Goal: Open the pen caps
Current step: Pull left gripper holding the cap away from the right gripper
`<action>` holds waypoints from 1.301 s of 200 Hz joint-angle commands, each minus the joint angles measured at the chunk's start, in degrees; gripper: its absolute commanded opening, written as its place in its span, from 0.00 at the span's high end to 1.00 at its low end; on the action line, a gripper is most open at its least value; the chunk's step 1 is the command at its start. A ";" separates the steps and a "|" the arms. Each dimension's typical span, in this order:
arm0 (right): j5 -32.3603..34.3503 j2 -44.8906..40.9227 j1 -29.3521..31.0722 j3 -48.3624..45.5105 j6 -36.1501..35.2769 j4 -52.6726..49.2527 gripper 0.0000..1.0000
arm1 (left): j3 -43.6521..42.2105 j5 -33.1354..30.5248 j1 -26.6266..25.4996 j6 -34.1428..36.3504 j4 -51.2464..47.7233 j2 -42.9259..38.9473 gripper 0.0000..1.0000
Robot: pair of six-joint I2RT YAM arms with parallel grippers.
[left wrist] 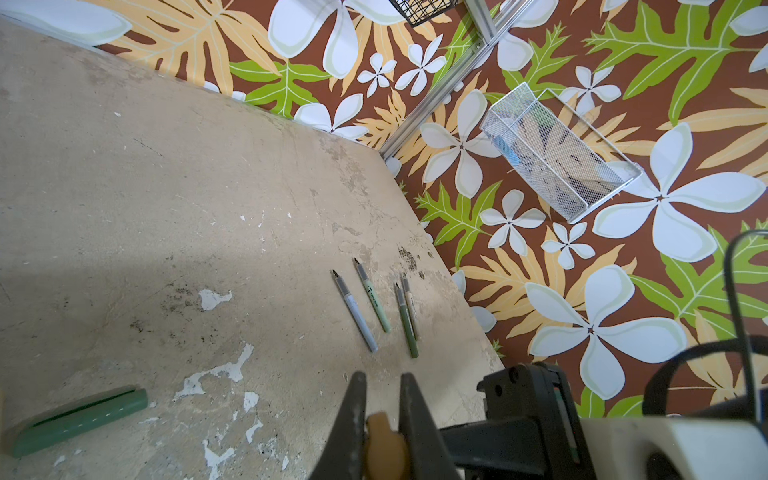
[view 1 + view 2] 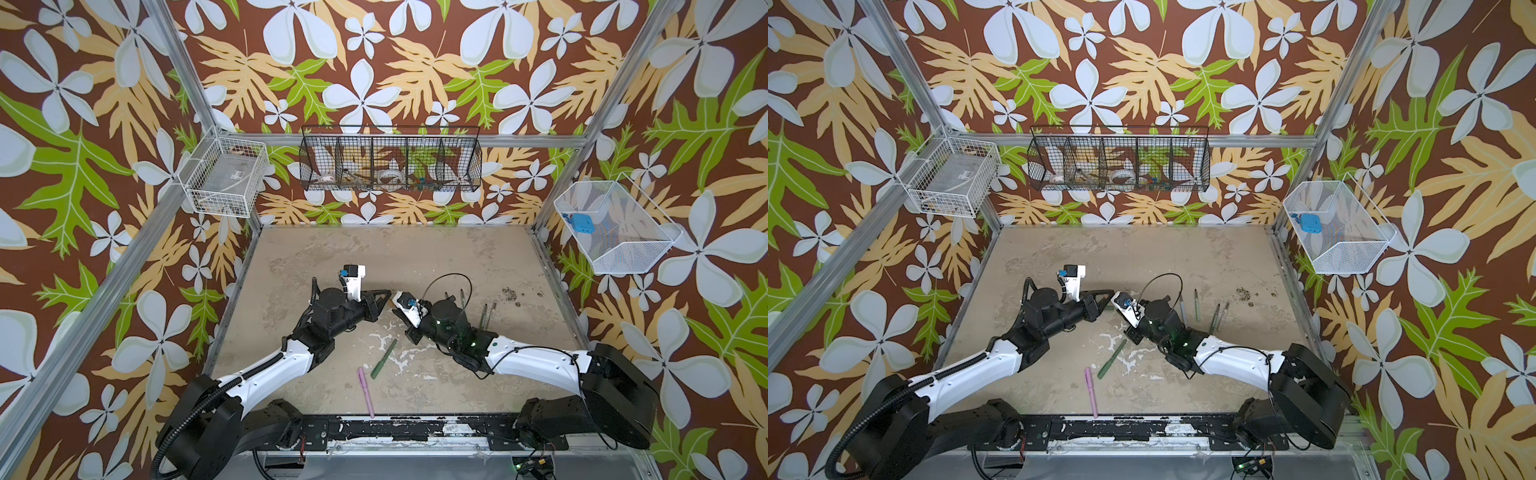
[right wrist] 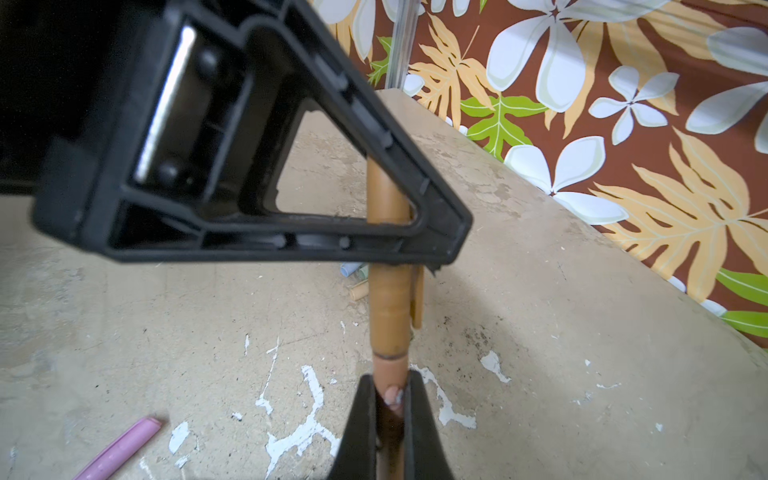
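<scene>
Caps (image 3: 352,269) are off four pens (image 1: 354,311) right of the brown pen (image 3: 388,368). Its cap (image 3: 388,307) is still on, pinched by the left gripper (image 1: 383,399), with the right gripper (image 3: 388,395) pinching the barrel. The green pen (image 2: 384,358) and pink pen (image 2: 365,390) in front are still capped.

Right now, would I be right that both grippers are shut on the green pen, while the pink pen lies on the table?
Not quite: the held pen is brown, not green. The right wrist view shows the left gripper and right gripper shut on the brown pen; the green pen lies on the table near the pink pen.
</scene>
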 commanded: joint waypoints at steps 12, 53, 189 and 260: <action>-5.43 0.12 -1.55 -1.34 0.18 -17.57 1.00 | 1.38 0.08 0.70 -2.34 16.36 -1.29 1.00; -2.86 -3.23 -1.53 -2.42 0.22 -15.58 1.00 | -0.28 4.53 0.70 -2.10 19.91 1.35 1.00; -5.28 -16.78 -2.07 -8.38 2.10 -10.08 0.53 | 1.06 10.51 -5.77 5.87 17.23 8.78 1.00; -4.23 -21.59 -4.72 -10.98 4.01 -7.50 0.63 | 5.40 8.09 -10.45 11.88 9.94 11.83 1.00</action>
